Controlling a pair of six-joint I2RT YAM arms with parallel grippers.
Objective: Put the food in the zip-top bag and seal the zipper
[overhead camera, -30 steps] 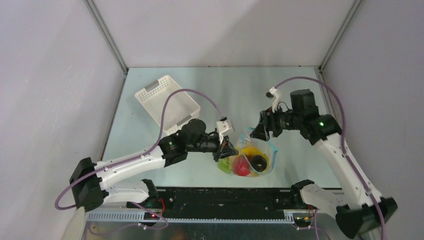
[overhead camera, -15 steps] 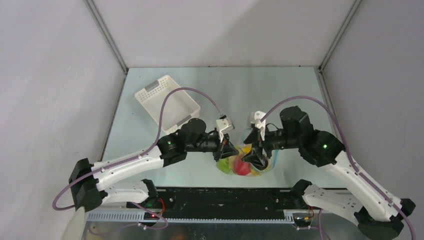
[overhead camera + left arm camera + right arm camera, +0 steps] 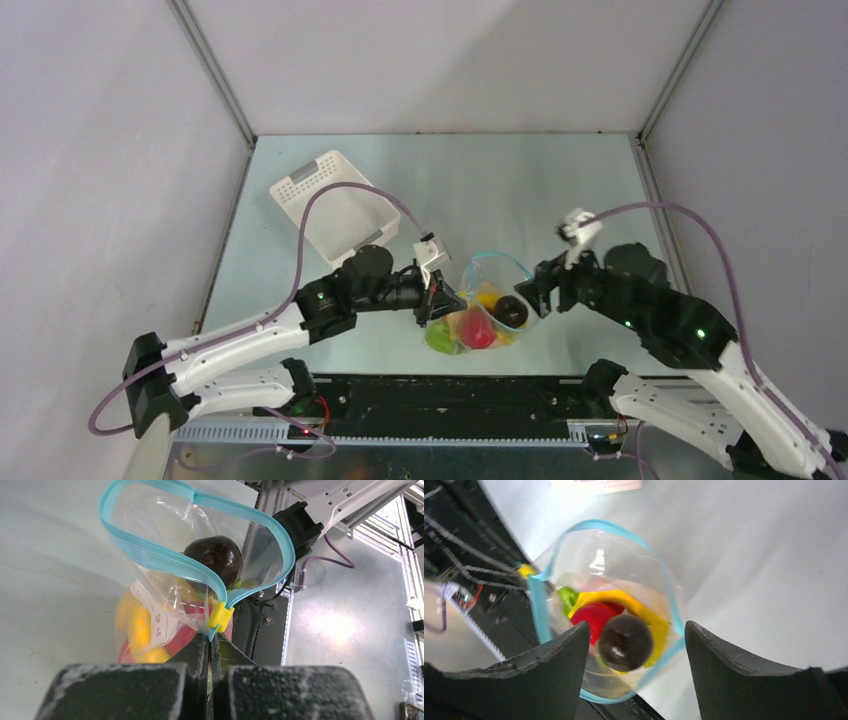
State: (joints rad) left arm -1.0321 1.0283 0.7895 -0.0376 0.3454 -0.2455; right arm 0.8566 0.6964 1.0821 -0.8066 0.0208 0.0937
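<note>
Food (image 3: 625, 642) sits in zip-top bag (image 3: 150, 525); sealing is next. Left tool (image 3: 210, 642) clamps bag corner; right tool (image 3: 635, 628), jaws apart, must run zipper (image 3: 150, 555) shut.

We note the zip-top bag (image 3: 150, 520) as clear, crinkly plastic film; its zipper (image 3: 170, 561), a smooth light-blue plastic strip. The food (image 3: 132, 625) looks glossy, the dark purple fruit (image 3: 217, 555) mirror-shiny. The left end effector (image 3: 210, 642) shows matt black, grainy fingers (image 3: 125, 690). The counter (image 3: 45, 580) reads smooth, faintly reflective.

Plain pale grey walls (image 3: 430, 60) box in a pale green tabletop (image 3: 480, 190); a black rail (image 3: 450, 393) runs at six o'clock.
</note>
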